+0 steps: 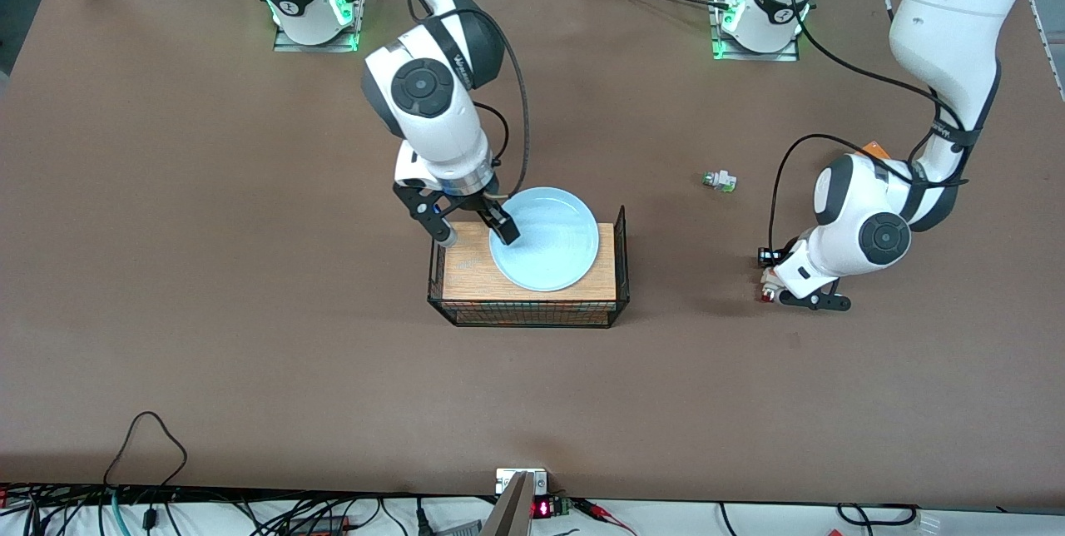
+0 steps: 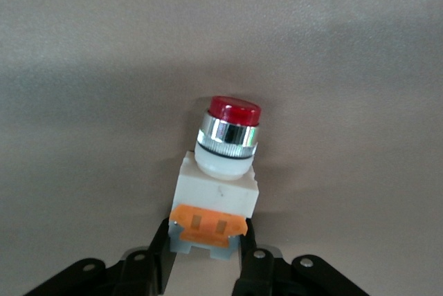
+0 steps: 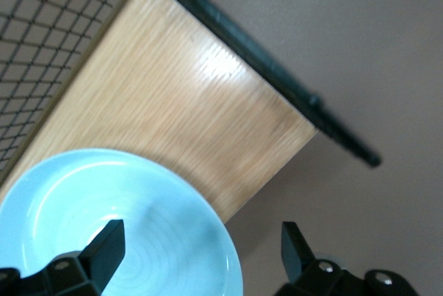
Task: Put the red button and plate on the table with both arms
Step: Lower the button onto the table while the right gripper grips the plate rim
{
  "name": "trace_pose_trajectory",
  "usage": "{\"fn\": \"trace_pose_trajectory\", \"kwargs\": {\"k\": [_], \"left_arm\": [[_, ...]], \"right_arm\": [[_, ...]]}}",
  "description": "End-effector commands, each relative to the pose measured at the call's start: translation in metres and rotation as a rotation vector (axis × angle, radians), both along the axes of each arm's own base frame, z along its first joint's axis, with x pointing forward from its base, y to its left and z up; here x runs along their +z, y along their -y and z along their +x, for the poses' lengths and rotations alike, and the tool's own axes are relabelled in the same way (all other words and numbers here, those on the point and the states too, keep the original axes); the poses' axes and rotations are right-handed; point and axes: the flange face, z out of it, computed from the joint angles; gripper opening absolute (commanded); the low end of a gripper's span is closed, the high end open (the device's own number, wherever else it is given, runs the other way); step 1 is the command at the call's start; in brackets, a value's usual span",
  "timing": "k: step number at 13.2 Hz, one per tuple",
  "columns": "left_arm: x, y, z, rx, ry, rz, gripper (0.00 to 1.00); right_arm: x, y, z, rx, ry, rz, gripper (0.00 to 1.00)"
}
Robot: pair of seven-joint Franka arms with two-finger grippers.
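Observation:
The pale blue plate (image 1: pixel 549 240) lies on the wood top of a black wire stand (image 1: pixel 466 270). My right gripper (image 1: pixel 472 230) is open and straddles the plate's rim at the stand's end toward the right arm. One finger (image 3: pixel 107 241) is over the plate's inside (image 3: pixel 104 199) and the other (image 3: pixel 294 241) is outside the rim. My left gripper (image 1: pixel 774 293) is low over the table (image 1: pixel 208 270), shut on the red button (image 1: pixel 766 296). In the left wrist view the fingers (image 2: pixel 160 251) clamp the button's orange block (image 2: pixel 208 223), and its red tip (image 2: pixel 235 111) points away from the gripper.
A white part with a green tip (image 1: pixel 720 181) lies on the table between the stand and the left arm, farther from the front camera. The wire stand's raised end (image 1: pixel 621 228) rises at the left arm's side of the plate.

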Motion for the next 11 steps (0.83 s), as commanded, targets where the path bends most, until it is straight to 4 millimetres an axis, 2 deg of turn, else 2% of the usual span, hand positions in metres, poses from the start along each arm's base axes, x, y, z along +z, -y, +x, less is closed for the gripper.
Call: {"fn": "trace_pose_trajectory", "kwargs": {"k": [1,2,4,5,8,9,10,11], "left_arm": [[0.009,-0.005,0.0,-0.029,-0.005,0.011,1.0],[0.017,-0.003,0.003,-0.024,0.001,0.015,1.0],[0.048,0.003,0.01,-0.034,-0.001,0.025,1.0],[0.076,0.016,0.015,-0.049,-0.014,0.022,1.0],[0.179,0.035,0.029,-0.077,-0.01,0.046,1.0],[0.211,0.035,0.035,-0.074,0.002,0.05,1.0],[0.242,0.034,0.034,-0.073,-0.019,0.056,1.0],[0.272,0.04,0.028,-0.084,-0.056,0.058,1.0]], "right_arm": [[-0.001,-0.016,-0.006,-0.031,0.002,0.011,0.92],[-0.004,-0.016,-0.008,-0.027,-0.008,0.005,0.64],[-0.01,-0.021,-0.016,-0.018,-0.024,0.0,0.33],[-0.014,-0.02,-0.018,-0.017,-0.03,-0.005,0.24],[-0.022,-0.024,-0.026,-0.005,-0.042,-0.017,0.1],[-0.022,-0.025,-0.027,-0.003,-0.041,-0.016,0.05],[-0.022,-0.025,-0.026,-0.003,-0.04,-0.015,0.01],[-0.021,-0.025,-0.026,-0.003,-0.039,-0.014,0.0]]}}
